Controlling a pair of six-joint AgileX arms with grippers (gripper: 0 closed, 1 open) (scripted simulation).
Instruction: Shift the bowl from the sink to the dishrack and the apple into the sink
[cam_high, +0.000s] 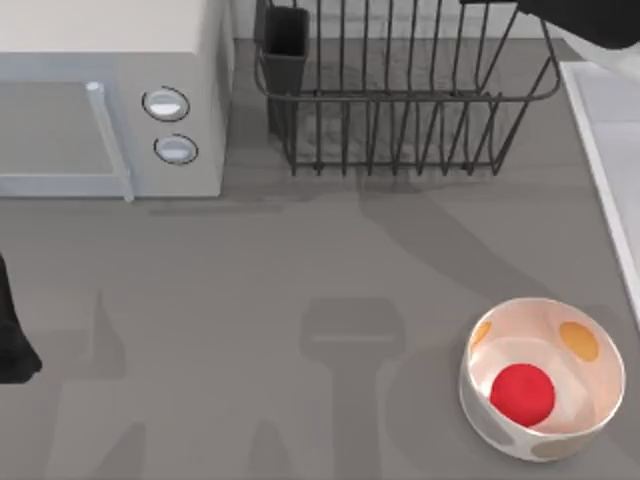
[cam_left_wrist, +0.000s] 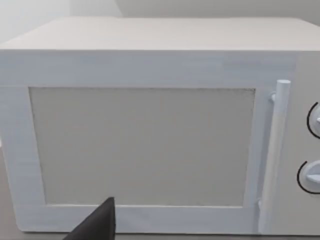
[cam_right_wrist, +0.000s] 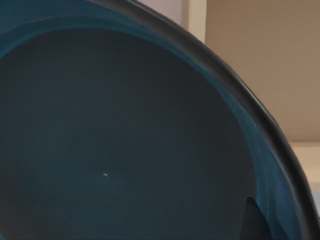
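The teal-blue bowl (cam_right_wrist: 125, 140) sits very close in the right wrist view, its dark inside facing the camera. My right gripper (cam_right_wrist: 278, 221) is shut on its rim, with one dark fingertip (cam_right_wrist: 255, 220) inside the bowl. My right arm (cam_high: 585, 18) reaches in at the top right corner, beside the dishrack (cam_high: 400, 90) and above the far end of the sink (cam_high: 612, 150). The red apple (cam_high: 522, 392) lies in a white spotted bowl (cam_high: 545, 438) at the front right. My left arm (cam_high: 12, 345) is parked at the table's left edge.
A white microwave (cam_high: 110, 100) stands at the back left, its door (cam_left_wrist: 145, 145) facing the left wrist camera. The black utensil cup (cam_high: 285, 55) sits at the dishrack's left corner. Grey tabletop (cam_high: 300, 300) lies between microwave, rack and spotted bowl.
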